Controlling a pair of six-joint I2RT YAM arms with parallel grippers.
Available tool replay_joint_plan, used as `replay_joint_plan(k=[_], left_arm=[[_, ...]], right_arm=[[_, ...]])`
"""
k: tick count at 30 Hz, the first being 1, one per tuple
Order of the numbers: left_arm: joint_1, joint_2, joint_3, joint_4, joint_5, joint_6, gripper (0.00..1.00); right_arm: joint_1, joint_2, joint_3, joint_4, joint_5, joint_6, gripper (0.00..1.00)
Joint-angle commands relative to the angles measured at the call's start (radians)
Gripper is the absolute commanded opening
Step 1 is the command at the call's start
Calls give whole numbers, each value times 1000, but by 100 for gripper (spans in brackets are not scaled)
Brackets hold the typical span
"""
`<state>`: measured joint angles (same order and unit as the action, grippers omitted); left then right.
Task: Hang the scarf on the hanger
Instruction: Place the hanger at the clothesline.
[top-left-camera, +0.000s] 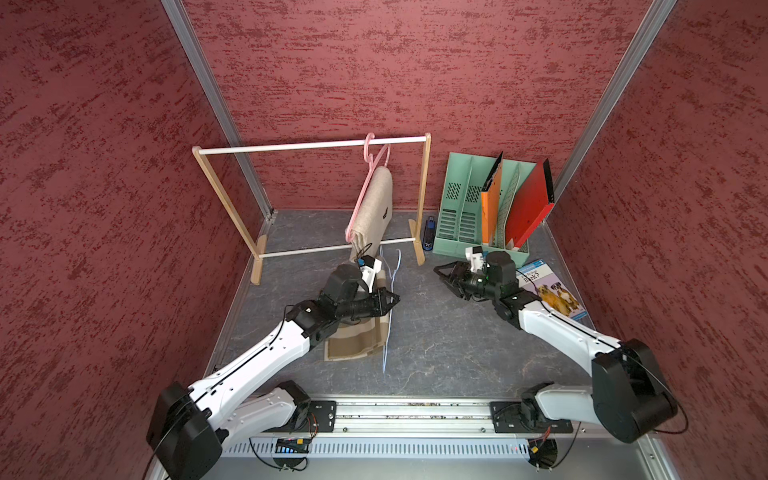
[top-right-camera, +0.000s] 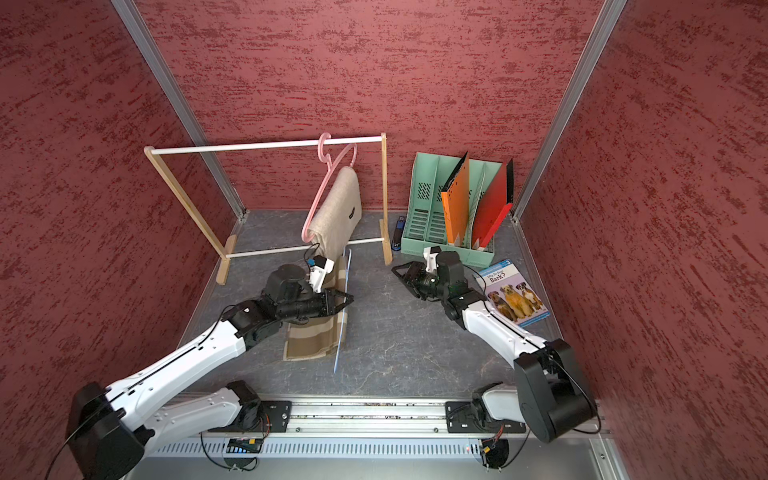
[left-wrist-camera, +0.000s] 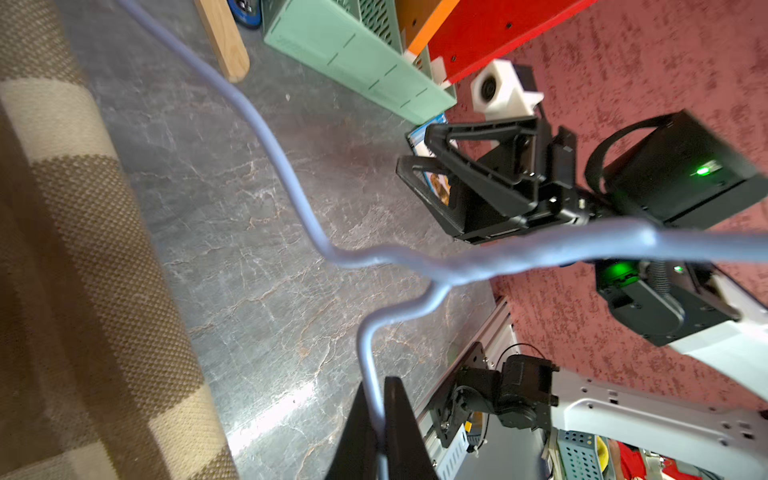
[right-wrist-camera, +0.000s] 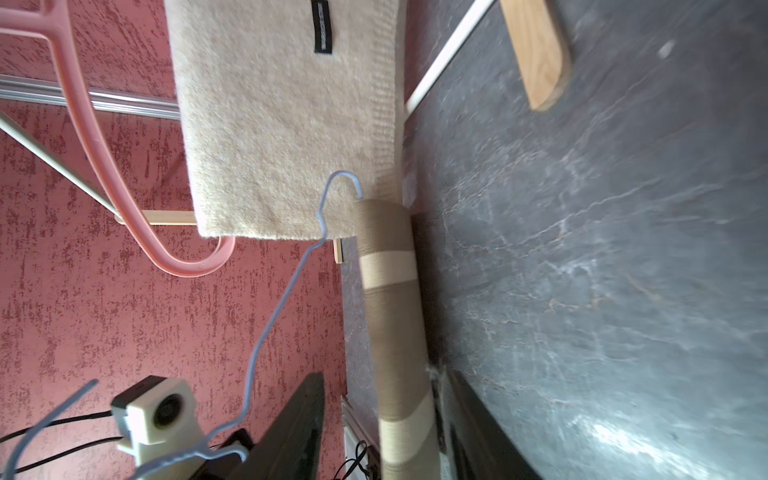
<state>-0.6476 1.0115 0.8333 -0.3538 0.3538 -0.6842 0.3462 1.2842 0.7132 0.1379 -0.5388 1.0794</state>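
Observation:
A brown and cream striped scarf hangs folded above the table in front of the rack. A thin light blue wire hanger runs along its right edge. My left gripper is shut on that hanger's wire, above the scarf. My right gripper stands open to the right of the scarf, pointing at it and apart from it, with nothing held. The scarf passes over the hanger's bar.
A wooden rack stands at the back; a pink hanger on it carries a beige scarf. A mint file organizer with orange and red folders is at the back right, with a blue stapler beside it and a dog book under the right arm.

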Motion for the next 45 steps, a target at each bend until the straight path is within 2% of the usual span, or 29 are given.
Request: replay_joint_plan(k=[1, 9, 13, 18, 22, 25, 30, 33, 36, 41, 45], left_arm=[[25, -92, 94, -171, -33, 7, 0], [67, -142, 352, -477, -171, 60, 0], [100, -148, 481, -580, -190, 94, 0], [105, -166, 582, -639, -203, 93, 0], [109, -159, 685, -722, -294, 128, 0], [121, -153, 754, -737, -314, 166, 0], [134, -73, 924, -830, -370, 242, 0], [155, -35, 975, -864, -409, 282, 0], [219, -9, 988, -864, -384, 312, 0], [408, 47, 983, -853, -216, 357, 0], [523, 74, 979, -853, -188, 399, 0]], right_arm=[[-29, -50, 4, -144, 28, -96, 52], [-45, -74, -10, -144, 15, -99, 52], [-46, -88, -7, -156, 18, -103, 52], [-46, -94, -3, -154, 21, -106, 52], [-47, -90, -11, -139, 13, -99, 52], [-46, -91, -17, -138, 10, -99, 52], [-47, -95, -28, -127, 7, -95, 52], [-47, -98, -35, -119, 7, -93, 52], [-46, -99, -38, -116, 4, -93, 52], [-46, -93, -43, -109, -4, -96, 52], [-46, -95, -59, -99, -4, -93, 53]])
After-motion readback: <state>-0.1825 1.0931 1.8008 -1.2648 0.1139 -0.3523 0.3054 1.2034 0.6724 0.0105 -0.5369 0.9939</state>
